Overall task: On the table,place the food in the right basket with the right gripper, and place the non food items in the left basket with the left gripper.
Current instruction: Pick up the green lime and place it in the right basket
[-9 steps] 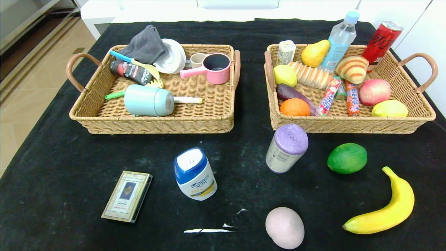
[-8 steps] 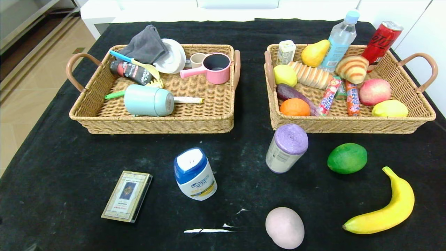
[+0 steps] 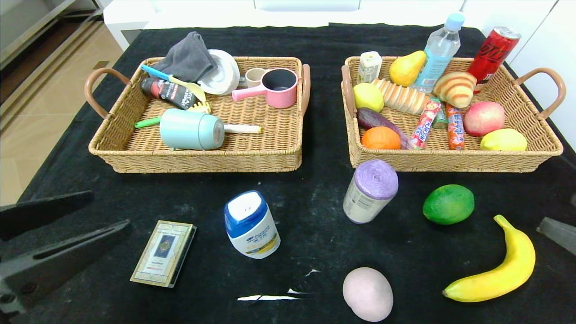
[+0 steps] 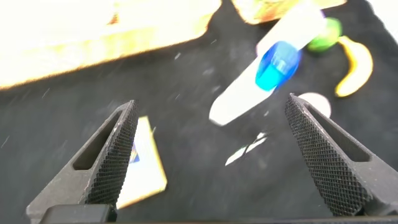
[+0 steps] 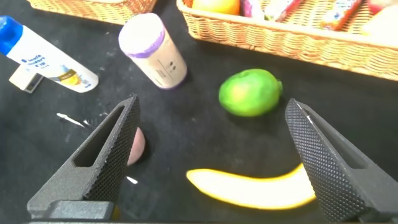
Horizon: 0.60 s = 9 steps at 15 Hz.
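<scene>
With both pincers spread wide and empty, the left pincer (image 3: 67, 225) is best lowered squarely over the flat card box (image 3: 164, 253) near the desk's front-left corner, while the right pincer (image 5: 211, 162) is centred over the banana (image 3: 499, 265) near the front-right corner.

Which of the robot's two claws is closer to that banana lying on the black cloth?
Right. The right tool hangs open just above the banana at the table's right edge. The left tool, also open, is across the table beside the card box.
</scene>
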### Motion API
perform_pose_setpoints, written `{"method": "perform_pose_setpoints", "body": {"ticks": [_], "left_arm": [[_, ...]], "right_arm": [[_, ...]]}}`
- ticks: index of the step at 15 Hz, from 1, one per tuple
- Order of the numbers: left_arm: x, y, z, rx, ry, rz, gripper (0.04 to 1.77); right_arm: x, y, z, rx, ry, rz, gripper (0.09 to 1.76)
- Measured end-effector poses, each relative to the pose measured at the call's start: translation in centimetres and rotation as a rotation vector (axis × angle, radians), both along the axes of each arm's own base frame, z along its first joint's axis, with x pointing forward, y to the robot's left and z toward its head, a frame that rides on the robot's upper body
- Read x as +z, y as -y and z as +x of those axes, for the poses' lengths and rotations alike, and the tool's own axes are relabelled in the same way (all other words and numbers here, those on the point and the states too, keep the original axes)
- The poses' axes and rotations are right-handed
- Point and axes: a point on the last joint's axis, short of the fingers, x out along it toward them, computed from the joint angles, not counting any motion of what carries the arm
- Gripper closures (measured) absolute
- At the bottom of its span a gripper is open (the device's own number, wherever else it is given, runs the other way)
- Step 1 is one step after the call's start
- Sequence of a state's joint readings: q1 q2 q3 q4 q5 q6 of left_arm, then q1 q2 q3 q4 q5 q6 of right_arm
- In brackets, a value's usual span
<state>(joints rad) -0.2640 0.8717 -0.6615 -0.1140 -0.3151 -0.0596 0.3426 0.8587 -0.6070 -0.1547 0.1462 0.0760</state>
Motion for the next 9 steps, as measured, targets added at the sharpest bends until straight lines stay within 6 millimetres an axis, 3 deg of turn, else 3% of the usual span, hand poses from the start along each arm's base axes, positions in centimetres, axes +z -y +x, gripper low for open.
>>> {"method": "perform_pose_setpoints", "body": {"ticks": [5, 9], "left_arm": [[1.5, 1.4, 2.6, -0.065, 0.004, 0.042, 0.09], [1.4, 2.2, 3.3, -0.102, -0.005, 0.074, 0.09]], "right_arm": [[0.4, -1.4, 1.7, 0.018, -0.019, -0.011, 0.15], [0.0, -1.7, 2.3, 0.023, -0.045, -0.023, 0.15]]}}
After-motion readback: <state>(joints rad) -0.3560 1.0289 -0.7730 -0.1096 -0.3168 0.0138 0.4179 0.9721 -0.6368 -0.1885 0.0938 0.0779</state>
